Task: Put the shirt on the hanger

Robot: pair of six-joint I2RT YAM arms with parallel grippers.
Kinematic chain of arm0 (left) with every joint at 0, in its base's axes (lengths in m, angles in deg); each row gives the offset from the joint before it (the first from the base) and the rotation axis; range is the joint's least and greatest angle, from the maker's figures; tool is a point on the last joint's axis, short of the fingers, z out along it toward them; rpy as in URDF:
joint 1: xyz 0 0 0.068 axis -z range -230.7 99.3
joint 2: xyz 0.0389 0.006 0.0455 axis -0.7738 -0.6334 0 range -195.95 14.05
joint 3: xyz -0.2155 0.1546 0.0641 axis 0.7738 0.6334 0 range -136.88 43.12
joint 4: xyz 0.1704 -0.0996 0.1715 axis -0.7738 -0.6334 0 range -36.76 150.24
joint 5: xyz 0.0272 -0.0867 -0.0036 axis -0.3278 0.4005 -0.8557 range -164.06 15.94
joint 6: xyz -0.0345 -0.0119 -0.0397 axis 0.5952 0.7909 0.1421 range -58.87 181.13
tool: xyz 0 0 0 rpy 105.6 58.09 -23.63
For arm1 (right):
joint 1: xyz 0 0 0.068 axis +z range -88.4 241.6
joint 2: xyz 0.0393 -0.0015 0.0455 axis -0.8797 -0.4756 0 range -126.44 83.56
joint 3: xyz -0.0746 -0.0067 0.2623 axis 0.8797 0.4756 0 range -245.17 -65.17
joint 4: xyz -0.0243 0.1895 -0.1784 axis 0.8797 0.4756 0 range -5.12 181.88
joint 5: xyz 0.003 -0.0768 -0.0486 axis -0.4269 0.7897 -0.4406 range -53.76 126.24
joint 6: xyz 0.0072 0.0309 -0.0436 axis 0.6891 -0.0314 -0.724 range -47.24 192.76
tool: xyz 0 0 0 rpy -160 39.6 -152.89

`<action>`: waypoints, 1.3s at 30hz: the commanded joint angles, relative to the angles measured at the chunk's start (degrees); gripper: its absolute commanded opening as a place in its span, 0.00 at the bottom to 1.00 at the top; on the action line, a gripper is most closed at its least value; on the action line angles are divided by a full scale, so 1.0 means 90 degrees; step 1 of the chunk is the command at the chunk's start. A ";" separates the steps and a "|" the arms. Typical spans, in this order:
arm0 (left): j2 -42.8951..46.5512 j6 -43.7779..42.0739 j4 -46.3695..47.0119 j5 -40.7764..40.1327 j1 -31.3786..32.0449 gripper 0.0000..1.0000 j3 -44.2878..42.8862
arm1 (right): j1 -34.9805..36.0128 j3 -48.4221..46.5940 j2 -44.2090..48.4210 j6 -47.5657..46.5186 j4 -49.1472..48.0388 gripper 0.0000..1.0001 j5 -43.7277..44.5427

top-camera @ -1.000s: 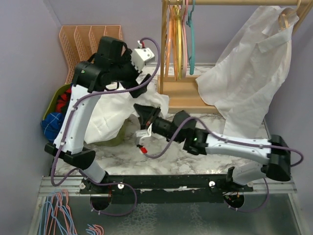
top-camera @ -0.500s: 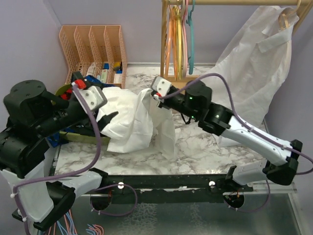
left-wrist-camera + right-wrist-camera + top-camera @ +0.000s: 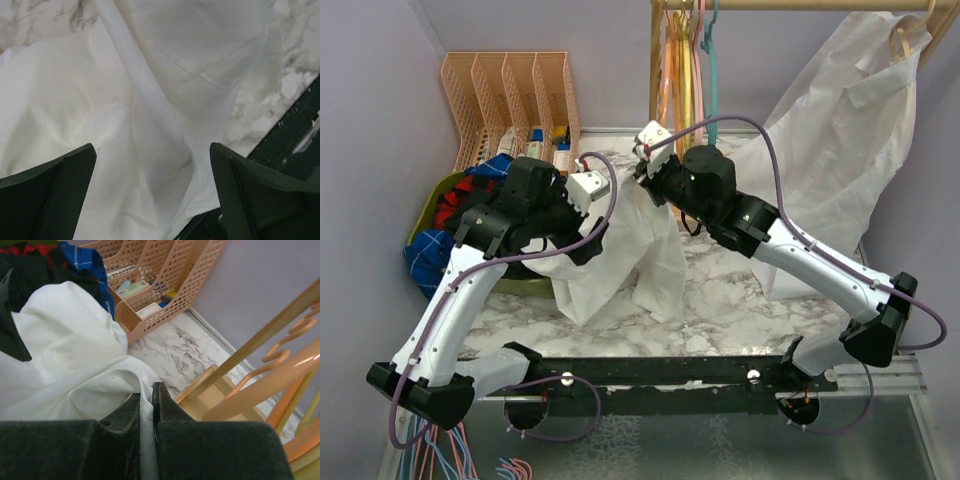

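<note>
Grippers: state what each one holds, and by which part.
The right gripper is shut on the shirt, pinching a thin fold at its raised top. The left gripper is open over the shirt, holding nothing.

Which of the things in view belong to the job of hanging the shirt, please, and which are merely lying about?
Belongs to the job:
- white shirt, pinched in the right gripper
- orange hanger at the left end of the rack
- left gripper, open above the shirt

Lying about:
- second white shirt on a wooden hanger
- the other coloured hangers
- peach file organiser
- dark garments
</note>
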 commanded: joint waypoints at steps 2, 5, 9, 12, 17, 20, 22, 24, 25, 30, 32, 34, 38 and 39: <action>0.0287 0.2068 0.1943 -0.2262 0.0485 0.99 0.0129 | -0.0369 -0.1176 -0.0798 0.1555 0.0636 0.01 0.0757; 0.0127 0.2378 0.1761 -0.2313 0.0741 0.99 -0.0285 | -0.0454 -0.1742 -0.1317 0.1947 0.1120 0.01 0.1127; -0.0015 0.2545 0.1680 -0.1640 0.0985 0.99 -0.0383 | -0.0456 -0.2477 -0.1884 0.2257 0.1467 0.01 0.1432; -0.0093 0.2365 0.1829 -0.2305 0.1416 0.99 0.0012 | -0.0478 -0.2797 -0.2103 0.2274 0.1409 0.01 0.1569; -0.0130 0.1973 0.2133 -0.3379 0.2058 0.99 0.0633 | -0.0953 -0.2983 -0.2215 0.2605 0.1423 0.01 0.1106; -0.0288 0.1809 0.2465 -0.4305 0.2524 0.99 0.0986 | -0.1273 -0.2888 -0.2173 0.2845 0.1369 0.01 0.0867; -0.0395 0.1695 0.2738 -0.5132 0.2791 0.99 0.1223 | -0.1356 -0.2842 -0.2146 0.2893 0.1336 0.01 0.0871; -0.0446 0.1474 0.3020 -0.5723 0.3052 0.99 0.1431 | -0.1394 -0.2842 -0.2150 0.2940 0.1321 0.01 0.0871; -0.0466 0.1363 0.3137 -0.5932 0.3174 0.99 0.1511 | -0.1414 -0.2835 -0.2155 0.2955 0.1302 0.01 0.0849; -0.0747 0.0718 0.3690 -0.6983 0.3767 0.99 0.1828 | -0.1516 -0.2675 -0.2140 0.3117 0.1162 0.01 0.0664; -0.0842 0.0142 0.4196 -0.7569 0.4012 0.99 0.2155 | -0.1548 -0.2599 -0.2118 0.3169 0.1088 0.01 0.0570; -0.0934 -0.0534 0.4757 -0.8027 0.4221 0.99 0.2522 | -0.1566 -0.2502 -0.2075 0.3203 0.0991 0.01 0.0480; -0.1112 -0.1070 0.5343 -0.8385 0.4470 0.99 0.2927 | -0.1621 -0.2416 -0.2033 0.3224 0.0953 0.01 0.0444; -0.1159 -0.1071 0.5410 -0.8464 0.4510 0.99 0.2967 | -0.1640 -0.2398 -0.2015 0.3221 0.0952 0.01 0.0434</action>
